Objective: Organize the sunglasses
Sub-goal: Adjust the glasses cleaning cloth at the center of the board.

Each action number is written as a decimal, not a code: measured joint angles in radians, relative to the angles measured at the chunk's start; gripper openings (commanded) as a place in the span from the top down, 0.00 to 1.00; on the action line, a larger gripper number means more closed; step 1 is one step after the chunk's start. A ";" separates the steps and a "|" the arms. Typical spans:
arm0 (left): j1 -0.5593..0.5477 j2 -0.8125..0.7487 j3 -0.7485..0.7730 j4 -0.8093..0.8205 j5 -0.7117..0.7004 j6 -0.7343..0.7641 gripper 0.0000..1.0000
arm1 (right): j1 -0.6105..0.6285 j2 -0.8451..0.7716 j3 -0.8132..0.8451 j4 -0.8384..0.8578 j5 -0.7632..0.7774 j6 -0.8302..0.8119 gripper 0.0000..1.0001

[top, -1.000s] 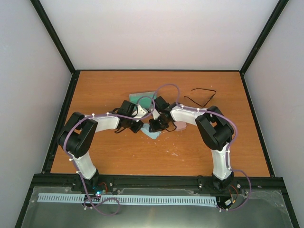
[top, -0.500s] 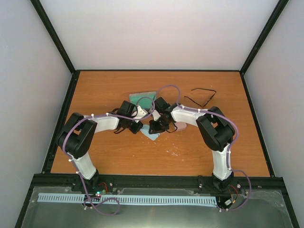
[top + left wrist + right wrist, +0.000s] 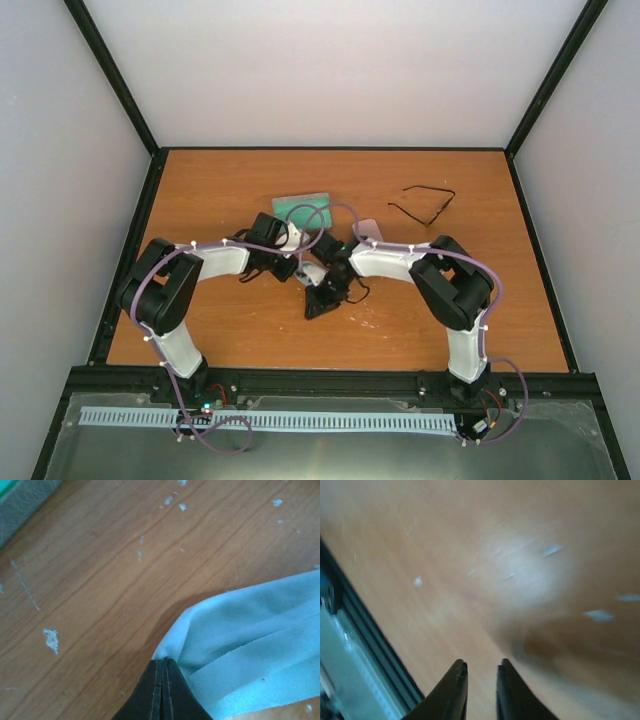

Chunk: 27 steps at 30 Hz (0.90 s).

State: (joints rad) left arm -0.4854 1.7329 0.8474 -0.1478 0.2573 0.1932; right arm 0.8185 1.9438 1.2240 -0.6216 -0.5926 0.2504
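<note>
The sunglasses (image 3: 422, 203), thin and black, lie open at the back right of the table, away from both grippers. My left gripper (image 3: 162, 661) is shut on the corner of a light-blue cloth (image 3: 250, 645), which drapes to the right just above the wood. In the top view the left gripper (image 3: 288, 268) is near the table's middle, with a pale bit of the cloth (image 3: 312, 272) beside it. My right gripper (image 3: 481, 667) is slightly open and empty over bare wood. In the top view it (image 3: 316, 308) points toward the near edge.
A grey case with a green lining (image 3: 303, 207) lies behind the left gripper, and its corner shows in the left wrist view (image 3: 20, 505). A pink case (image 3: 368, 229) lies by the right forearm. The black rail (image 3: 365, 645) runs along the table's near edge.
My right gripper has swung away from the cloth toward the near edge, uncovering the pink case. My left gripper has stayed in place with the cloth.
</note>
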 measured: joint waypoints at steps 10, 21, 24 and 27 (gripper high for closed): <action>0.001 0.002 0.001 0.015 -0.024 -0.005 0.99 | -0.015 -0.200 -0.166 0.072 0.027 0.041 0.61; 0.000 0.008 0.013 0.011 -0.060 -0.024 0.99 | -0.132 -0.358 -0.243 0.147 0.342 0.242 0.62; 0.017 0.028 0.042 -0.001 -0.074 -0.031 0.99 | -0.135 -0.299 -0.207 0.147 0.397 0.278 0.62; 0.057 0.058 0.084 -0.013 -0.079 -0.039 1.00 | -0.135 -0.214 -0.142 0.147 0.432 0.303 0.62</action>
State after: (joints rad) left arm -0.4282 1.7908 0.9310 -0.1612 0.1783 0.1547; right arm 0.6830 1.7302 1.0821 -0.4747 -0.1608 0.5533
